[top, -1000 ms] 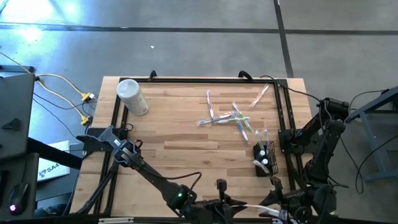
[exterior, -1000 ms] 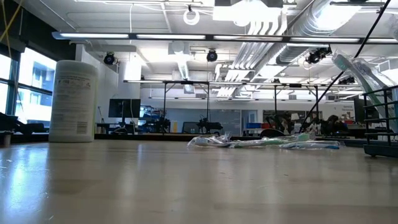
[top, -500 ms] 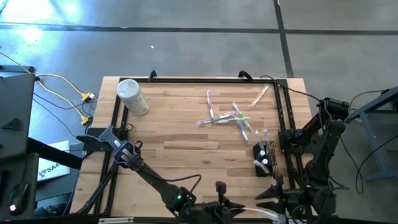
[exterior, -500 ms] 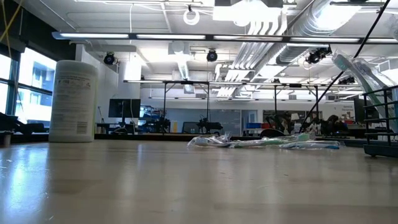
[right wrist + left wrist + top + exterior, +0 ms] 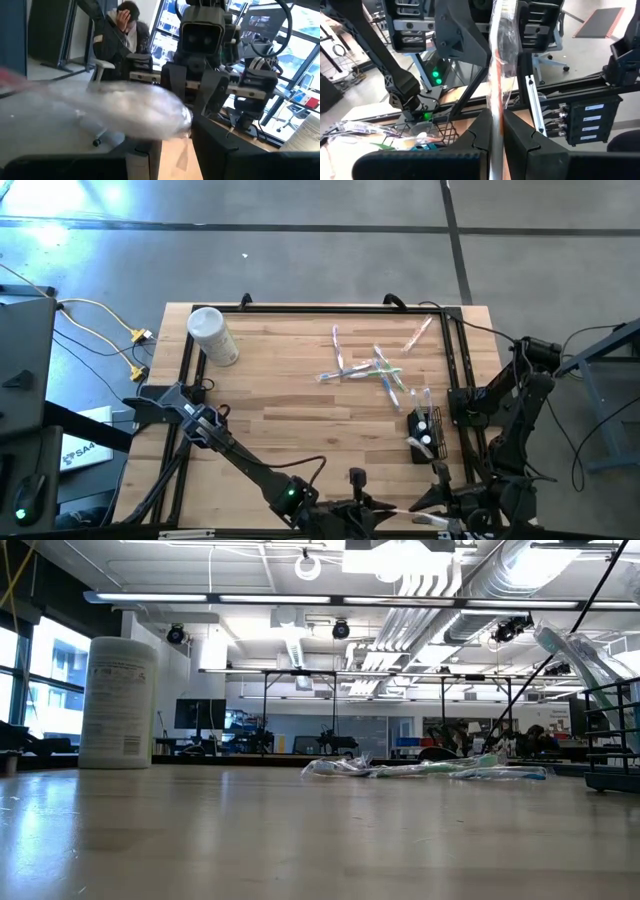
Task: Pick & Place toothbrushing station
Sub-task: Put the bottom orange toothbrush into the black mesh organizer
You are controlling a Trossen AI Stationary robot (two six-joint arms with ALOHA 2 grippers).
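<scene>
Toothbrush [image 5: 498, 75], thin and plastic-wrapped, clamped in left pincer [image 5: 494, 131]; right pincer [image 5: 170, 145] is closing on crinkly clear wrapper [image 5: 125, 112].

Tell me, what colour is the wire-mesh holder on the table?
Black. The wire-mesh holder shows best in the high view.

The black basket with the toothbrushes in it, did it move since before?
No. In the high view the black basket sits in the same spot beside the table's right rail, and the loose toothbrushes lie as they did.
</scene>
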